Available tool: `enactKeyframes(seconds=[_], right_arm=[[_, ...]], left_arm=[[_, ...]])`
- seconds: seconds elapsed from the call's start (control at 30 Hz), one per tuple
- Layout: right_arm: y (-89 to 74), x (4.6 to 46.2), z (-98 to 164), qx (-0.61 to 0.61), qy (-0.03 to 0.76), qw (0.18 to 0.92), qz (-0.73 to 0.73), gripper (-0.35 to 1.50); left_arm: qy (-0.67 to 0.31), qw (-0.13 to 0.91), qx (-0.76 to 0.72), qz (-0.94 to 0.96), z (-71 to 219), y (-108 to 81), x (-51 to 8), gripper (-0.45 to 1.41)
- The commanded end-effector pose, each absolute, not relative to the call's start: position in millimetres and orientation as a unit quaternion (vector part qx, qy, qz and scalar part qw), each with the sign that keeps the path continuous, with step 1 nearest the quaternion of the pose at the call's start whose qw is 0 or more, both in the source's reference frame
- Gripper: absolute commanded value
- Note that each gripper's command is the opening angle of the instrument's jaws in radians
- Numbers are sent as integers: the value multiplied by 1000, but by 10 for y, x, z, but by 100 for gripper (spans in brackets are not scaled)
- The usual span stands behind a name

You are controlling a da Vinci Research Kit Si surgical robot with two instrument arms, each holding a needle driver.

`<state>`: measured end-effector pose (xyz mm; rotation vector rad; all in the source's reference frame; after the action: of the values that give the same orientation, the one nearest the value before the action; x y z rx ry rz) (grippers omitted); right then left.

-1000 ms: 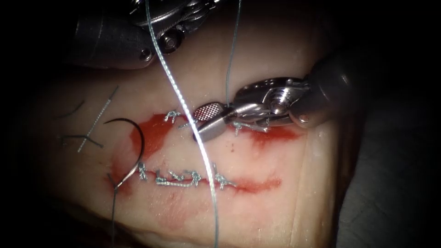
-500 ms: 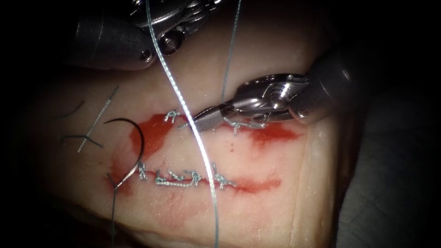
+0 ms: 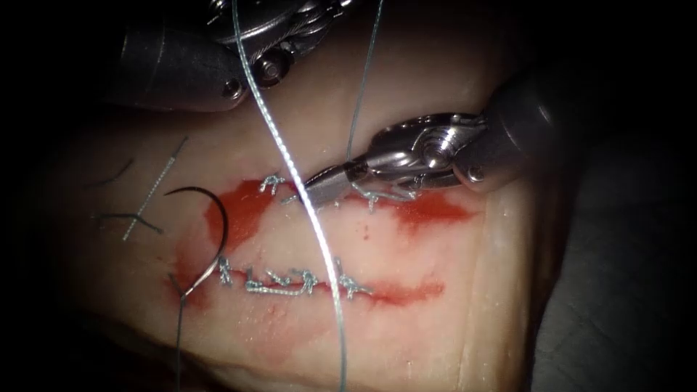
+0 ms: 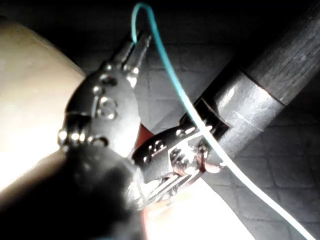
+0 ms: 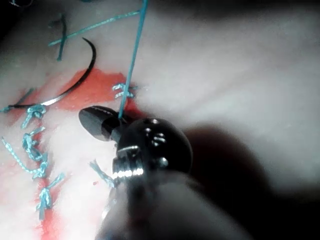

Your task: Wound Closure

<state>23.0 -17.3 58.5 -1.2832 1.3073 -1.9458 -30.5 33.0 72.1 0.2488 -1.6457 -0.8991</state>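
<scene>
A second ago the right tool [image 3: 319, 187] stood with its jaws wide open over the upper cut; now they have closed on the thread [image 3: 357, 109] that rises just behind its tip, beside the knots there. The left tool [image 4: 136, 47] holds the thread pinched between closed jaws at the far end of that strand. The needle [image 3: 210, 232] lies free on the tissue [image 3: 435, 87], well away from the right tool, near the lower cut's left end.
</scene>
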Motion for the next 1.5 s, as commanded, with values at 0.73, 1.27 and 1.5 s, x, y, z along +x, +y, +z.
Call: enactKeyframes(seconds=[0.73,1.27,1.5], right_arm=[[-173,247,591,-471,471,231,-709,-15],[-176,246,594,-450,493,260,-698,-35],[-177,249,593,-478,466,218,-713,91]], left_arm=[[-706,585,107,-385,725,333,-309,-45],[-707,584,108,-384,723,333,-310,-45],[-707,584,108,-384,723,333,-310,-45]])
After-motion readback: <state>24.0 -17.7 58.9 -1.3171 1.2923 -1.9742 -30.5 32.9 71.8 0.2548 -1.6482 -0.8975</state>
